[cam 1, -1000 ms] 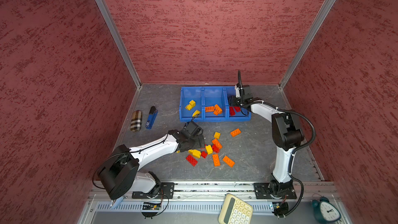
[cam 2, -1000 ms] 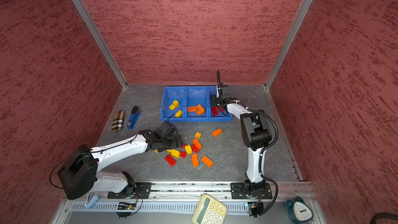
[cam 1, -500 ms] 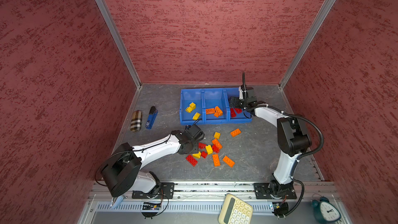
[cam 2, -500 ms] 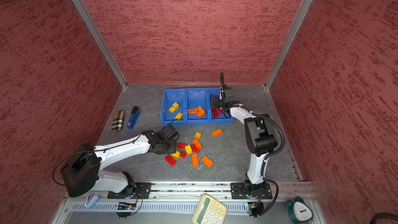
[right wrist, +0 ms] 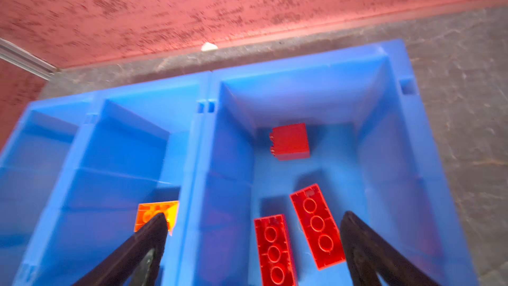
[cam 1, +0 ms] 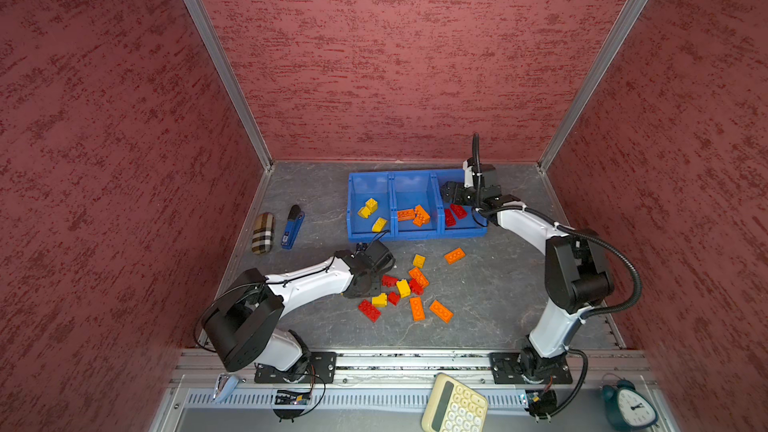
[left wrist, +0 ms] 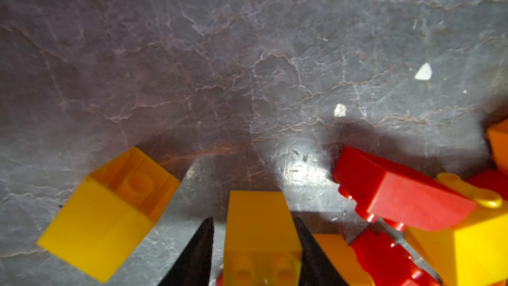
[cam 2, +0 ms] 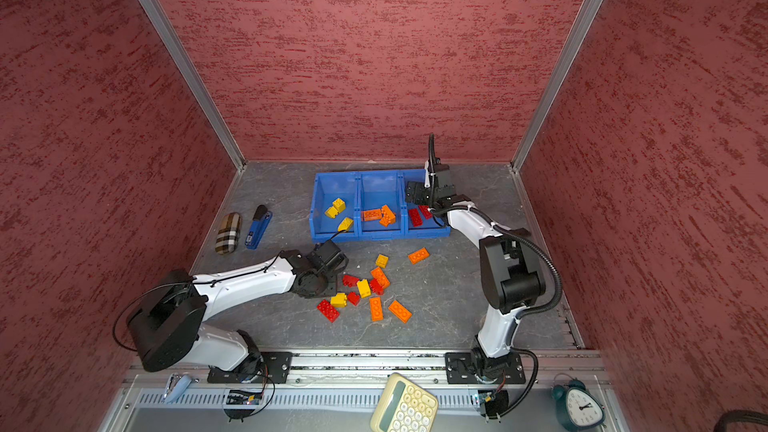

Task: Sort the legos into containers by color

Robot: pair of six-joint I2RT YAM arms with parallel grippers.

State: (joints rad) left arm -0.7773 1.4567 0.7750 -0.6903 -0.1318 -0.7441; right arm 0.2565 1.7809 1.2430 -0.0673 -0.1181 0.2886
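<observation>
My left gripper (left wrist: 254, 243) is down at the near-left edge of the loose legos (cam 1: 409, 288), its jaws closed in on a yellow lego (left wrist: 261, 229) that rests on the floor. In both top views the wrist (cam 1: 365, 289) covers that lego. My right gripper (right wrist: 254, 214) hangs open over the right one of the blue containers (cam 1: 415, 236), with nothing between its fingers. That container holds red legos (right wrist: 316, 224), the middle one orange legos (cam 1: 415, 214) and the left one yellow legos (cam 1: 370, 207).
An upturned yellow lego (left wrist: 107, 213) and a red one (left wrist: 395, 193) lie close on either side of the left jaws. An orange lego (cam 1: 454, 255) sits alone near the containers. A plaid case (cam 1: 262, 232) and a blue stapler (cam 1: 293, 226) lie at the left wall.
The left jaws have come down from wide open and closed about the yellow lego. The right jaws have spread fully over the right container.
</observation>
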